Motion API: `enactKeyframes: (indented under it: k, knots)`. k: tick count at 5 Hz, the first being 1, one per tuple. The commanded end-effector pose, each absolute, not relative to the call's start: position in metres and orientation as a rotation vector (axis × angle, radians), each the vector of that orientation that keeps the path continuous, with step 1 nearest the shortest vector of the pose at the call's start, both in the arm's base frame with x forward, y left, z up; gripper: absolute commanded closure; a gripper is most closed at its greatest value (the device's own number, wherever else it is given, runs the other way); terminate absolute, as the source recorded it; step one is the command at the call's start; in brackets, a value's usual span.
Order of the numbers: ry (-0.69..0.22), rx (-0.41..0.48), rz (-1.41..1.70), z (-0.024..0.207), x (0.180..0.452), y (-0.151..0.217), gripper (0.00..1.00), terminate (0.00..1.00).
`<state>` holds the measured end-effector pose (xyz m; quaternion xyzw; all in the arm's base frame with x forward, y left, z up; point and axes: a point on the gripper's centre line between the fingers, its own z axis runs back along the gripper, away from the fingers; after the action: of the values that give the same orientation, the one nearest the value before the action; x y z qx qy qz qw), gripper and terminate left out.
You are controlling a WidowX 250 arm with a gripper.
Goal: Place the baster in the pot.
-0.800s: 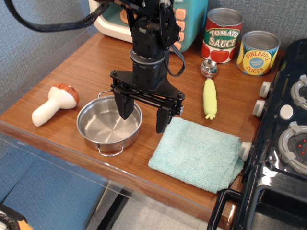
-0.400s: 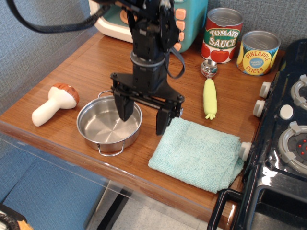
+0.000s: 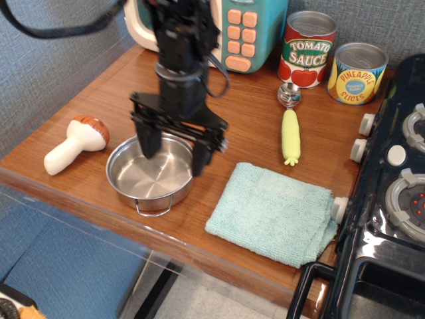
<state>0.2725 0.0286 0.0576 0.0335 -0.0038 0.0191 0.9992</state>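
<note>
The baster (image 3: 74,144) is a mushroom-shaped toy with a cream stem and reddish-brown cap. It lies on the wooden table at the left, just left of the pot. The pot (image 3: 150,184) is a shallow shiny steel pot with wire loop handles, and I see nothing in it. My gripper (image 3: 174,151) hangs over the pot with its black fingers spread wide and holds nothing. It is right of the baster and apart from it.
A light blue cloth (image 3: 273,214) lies right of the pot. A yellow corn-handled scoop (image 3: 290,129), a tomato sauce can (image 3: 305,49) and a pineapple can (image 3: 358,72) stand behind. A teal toy microwave (image 3: 243,28) is at the back. A black stove (image 3: 392,199) fills the right.
My gripper has moved left, from above the pot's right rim and the cloth's edge to above the pot. It stays open. The baster and pot have not moved.
</note>
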Motion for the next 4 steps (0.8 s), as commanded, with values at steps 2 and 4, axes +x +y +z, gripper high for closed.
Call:
enactKeyframes:
  k: [2, 4]
  knots:
    - [-0.078, 0.094, 0.069, 0.076, 0.28, 0.115, 0.0, 0.0]
    - [-0.046, 0.06, 0.147, 0.067, 0.282, 0.152, 0.0, 0.0]
